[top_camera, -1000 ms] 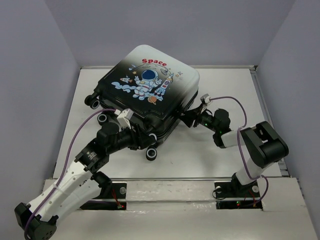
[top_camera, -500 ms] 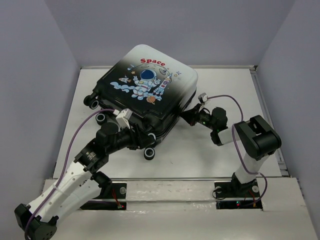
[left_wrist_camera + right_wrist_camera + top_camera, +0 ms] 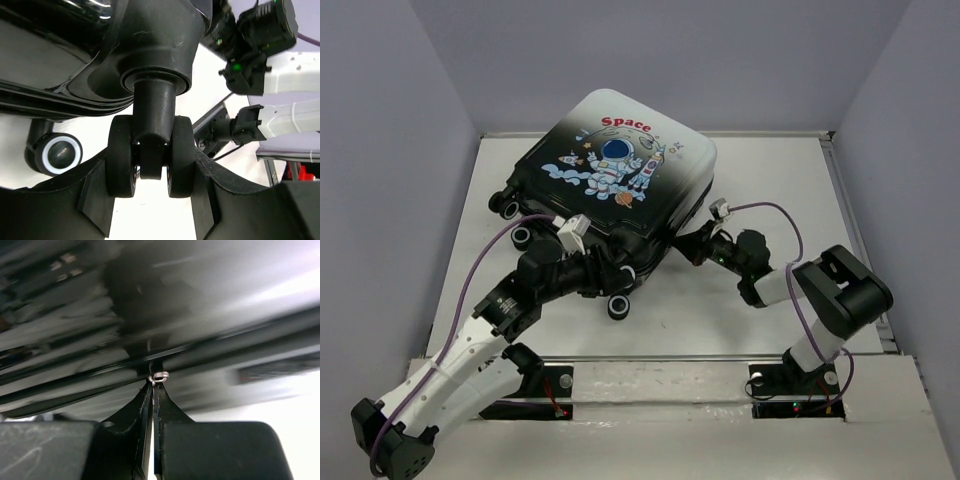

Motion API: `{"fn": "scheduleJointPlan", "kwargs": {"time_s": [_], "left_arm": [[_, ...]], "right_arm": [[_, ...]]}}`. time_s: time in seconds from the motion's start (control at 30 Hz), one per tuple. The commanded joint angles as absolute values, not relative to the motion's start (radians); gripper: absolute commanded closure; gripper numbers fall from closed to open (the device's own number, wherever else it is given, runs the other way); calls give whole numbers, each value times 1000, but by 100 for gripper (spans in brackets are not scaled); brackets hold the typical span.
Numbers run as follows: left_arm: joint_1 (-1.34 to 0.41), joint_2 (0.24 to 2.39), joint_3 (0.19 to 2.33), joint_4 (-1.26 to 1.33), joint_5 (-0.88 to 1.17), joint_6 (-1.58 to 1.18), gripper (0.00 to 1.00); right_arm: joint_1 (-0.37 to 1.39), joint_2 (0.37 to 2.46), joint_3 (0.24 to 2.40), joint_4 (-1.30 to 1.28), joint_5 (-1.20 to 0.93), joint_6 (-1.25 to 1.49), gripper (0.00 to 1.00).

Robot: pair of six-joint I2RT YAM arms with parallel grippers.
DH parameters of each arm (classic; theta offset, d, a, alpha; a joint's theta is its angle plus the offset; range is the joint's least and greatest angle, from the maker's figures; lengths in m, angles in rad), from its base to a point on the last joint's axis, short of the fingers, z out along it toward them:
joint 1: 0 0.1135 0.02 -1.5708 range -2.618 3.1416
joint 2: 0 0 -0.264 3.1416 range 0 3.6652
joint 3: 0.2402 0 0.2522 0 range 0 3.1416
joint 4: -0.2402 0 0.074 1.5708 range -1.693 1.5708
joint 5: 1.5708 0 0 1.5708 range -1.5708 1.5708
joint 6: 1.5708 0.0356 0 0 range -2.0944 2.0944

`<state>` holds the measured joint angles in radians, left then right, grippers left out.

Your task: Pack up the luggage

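The luggage (image 3: 615,175) lies closed on the table, astronaut print up, a black-to-white hard shell. My left gripper (image 3: 617,274) is at its near corner. In the left wrist view, the gripper (image 3: 151,170) has both fingers pressed against the sides of a black twin caster wheel (image 3: 122,160) under the shell (image 3: 75,60). My right gripper (image 3: 690,243) is at the luggage's right near edge. Seen from the right wrist, that gripper (image 3: 155,385) is shut, with a small silver zipper pull (image 3: 160,375) pinched at its tips against the blurred shell (image 3: 200,300).
The white table (image 3: 770,180) is boxed in by grey walls, with a raised rail (image 3: 845,200) on the right. Another caster wheel (image 3: 619,306) with a white ring sits just near my left gripper. The right arm (image 3: 265,30) shows behind the held wheel.
The right gripper has gone from open to shut on the zipper pull and slid left along the luggage's edge. The luggage shifted slightly. The left gripper kept its hold on the wheel.
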<state>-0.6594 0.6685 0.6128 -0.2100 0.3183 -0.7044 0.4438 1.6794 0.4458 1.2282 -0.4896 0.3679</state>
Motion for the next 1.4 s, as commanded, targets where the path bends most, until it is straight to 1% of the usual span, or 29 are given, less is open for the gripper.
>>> {"fn": "scheduleJointPlan", "kwargs": {"time_s": [0.0,0.07,0.1,0.13,0.2,0.23,0.37,0.43,0.47,0.57,0.6,0.7,0.8,0.83,0.87,0.93,0.97,1.0,1.07,1.1,1.17,1.2,1.23,1.3,1.33,1.37], "left_arm": [[-660,727,722,-11,362,-715,94],[-660,776,744,26,370,-715,94],[-661,793,752,38,374,-713,94],[-661,810,759,54,383,-718,94],[-661,865,784,100,397,-724,94],[-661,886,793,130,402,-729,94],[-661,991,848,228,437,-778,94],[-664,1057,919,250,443,-793,94],[-666,1095,969,265,442,-805,94],[-692,1164,1061,290,440,-836,94],[-707,1184,1084,288,439,-839,94],[-767,1242,1161,269,434,-835,94],[-773,1230,1170,223,411,-802,94],[-773,1220,1169,200,378,-789,94],[-773,1198,1149,169,364,-776,94],[-773,1184,1114,208,360,-790,94],[-773,1184,1102,231,371,-805,94],[-776,1205,1095,256,386,-824,94],[-790,1250,1121,293,419,-856,94],[-817,1302,1178,288,428,-851,94],[-850,1368,1274,229,423,-810,94],[-862,1379,1298,204,420,-790,93],[-876,1381,1313,149,414,-766,69],[-879,1349,1321,76,390,-669,38],[-879,1326,1328,-63,302,-616,21],[-879,1301,1330,-134,234,-557,17]], "right_arm": [[642,1551,396,1175,-346,301,93],[737,1505,373,1152,-272,308,93],[738,1491,364,1141,-250,311,93],[800,1476,350,1123,-226,313,93],[871,1457,350,1065,-160,324,93],[956,1450,365,1027,-132,324,93],[1170,1453,413,985,44,330,93],[1244,1456,433,1008,139,351,93],[1317,1457,448,1018,229,359,93],[1431,1483,489,1029,352,325,93],[1449,1492,520,1032,435,310,93],[1473,1480,535,997,524,326,93],[1473,1375,471,905,627,376,93],[1473,1286,419,818,646,393,93],[1473,1240,390,783,658,432,93],[1473,1133,324,729,663,465,93],[1473,1118,310,736,658,480,93],[1473,1118,296,756,644,486,93],[1473,1179,279,877,631,476,93],[1473,1205,282,903,632,468,93],[1473,1258,305,891,672,501,93],[1473,1259,305,868,701,527,93],[1473,1255,301,844,751,546,93],[1473,1232,284,799,802,594,93],[1451,1195,273,722,819,653,91],[1451,1174,267,683,821,679,88]]}}
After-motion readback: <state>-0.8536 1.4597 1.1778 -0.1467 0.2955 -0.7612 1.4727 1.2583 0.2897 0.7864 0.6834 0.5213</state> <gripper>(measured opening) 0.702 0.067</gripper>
